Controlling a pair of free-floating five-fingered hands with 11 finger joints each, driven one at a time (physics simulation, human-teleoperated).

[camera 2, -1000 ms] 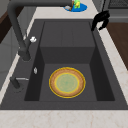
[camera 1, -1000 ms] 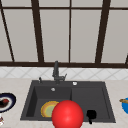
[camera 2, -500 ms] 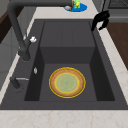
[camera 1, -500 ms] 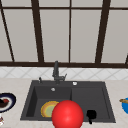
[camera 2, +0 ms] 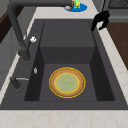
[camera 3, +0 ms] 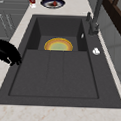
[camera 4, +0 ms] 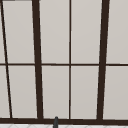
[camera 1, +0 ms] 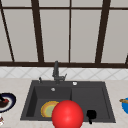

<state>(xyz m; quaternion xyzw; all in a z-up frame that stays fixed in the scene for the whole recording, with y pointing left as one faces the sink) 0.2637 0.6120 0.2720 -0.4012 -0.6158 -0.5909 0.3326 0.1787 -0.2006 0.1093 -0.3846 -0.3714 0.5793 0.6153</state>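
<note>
**A:** How far along do things stand at the sink (camera 1: 105,100)?

**B:** By my reading, hardly begun. The yellow plate (camera 2: 67,82) lies flat on the floor of the basin, on the faucet's side of the sink, and nothing touches it. Nothing is lifted, and the drainboard (camera 2: 67,32) beside the basin is bare.

**A:** And the hand?

**B:** The right hand (camera 1: 91,114) hangs over the sink's front rim, at the drainboard end, well apart from the plate. In the left side view (camera 2: 100,20) it is above the far corner of the rim, with the fingers pointing down. In the right side view (camera 3: 8,52) it is at the counter's edge, just beside the drainboard.

**A:** Is it grasping anything?

**B:** No. The fingers droop in a loose, relaxed arch with a gap between them and the thumb, and nothing is in that gap. I can't tell whether the fingertips touch the rim or hover just above it.

**A:** What else is about?

**B:** A red ball (camera 1: 67,115) sits low in the front view, covering part of the plate. The faucet (camera 1: 56,71) stands behind the basin. A dark dish (camera 1: 6,101) is on the counter to the left, and a blue one (camera 1: 125,105) to the right
</note>
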